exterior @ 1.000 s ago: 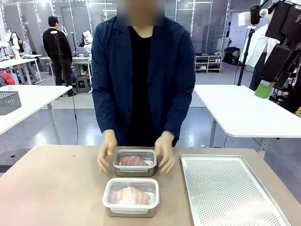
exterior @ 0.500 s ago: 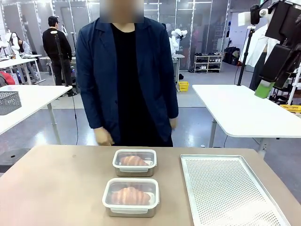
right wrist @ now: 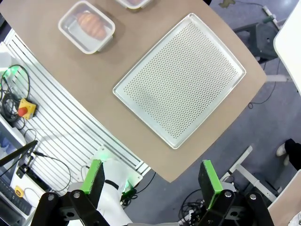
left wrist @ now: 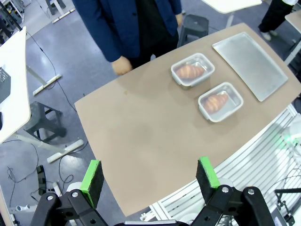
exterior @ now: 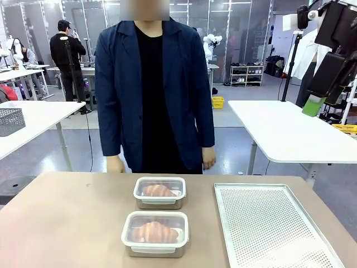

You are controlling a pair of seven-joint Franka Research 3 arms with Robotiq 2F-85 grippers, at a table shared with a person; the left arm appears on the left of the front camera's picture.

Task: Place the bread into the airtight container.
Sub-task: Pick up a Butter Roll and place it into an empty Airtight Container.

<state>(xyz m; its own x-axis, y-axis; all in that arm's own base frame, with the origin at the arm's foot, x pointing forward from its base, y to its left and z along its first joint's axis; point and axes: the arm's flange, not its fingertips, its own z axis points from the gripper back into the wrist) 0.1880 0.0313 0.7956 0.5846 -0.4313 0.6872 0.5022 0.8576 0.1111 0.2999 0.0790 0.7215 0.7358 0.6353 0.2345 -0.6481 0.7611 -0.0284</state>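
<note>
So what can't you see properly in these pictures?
- Far container, right wrist view: cut off by the top edge, just a corner shows.
- Bread in the near container, front view: blurred by the cloudy lid, so its exact kind is unclear.
- Whether the lids are clipped shut: too small to tell.
- Perforated tray, front view: its near end runs off the bottom edge.
- Person's hands, front view: partly hidden behind the table edge.

grey glossy floor [exterior: 83,151], white tables [exterior: 290,134] either side, glass partitions [exterior: 234,33], shoe rack [exterior: 247,75]
</note>
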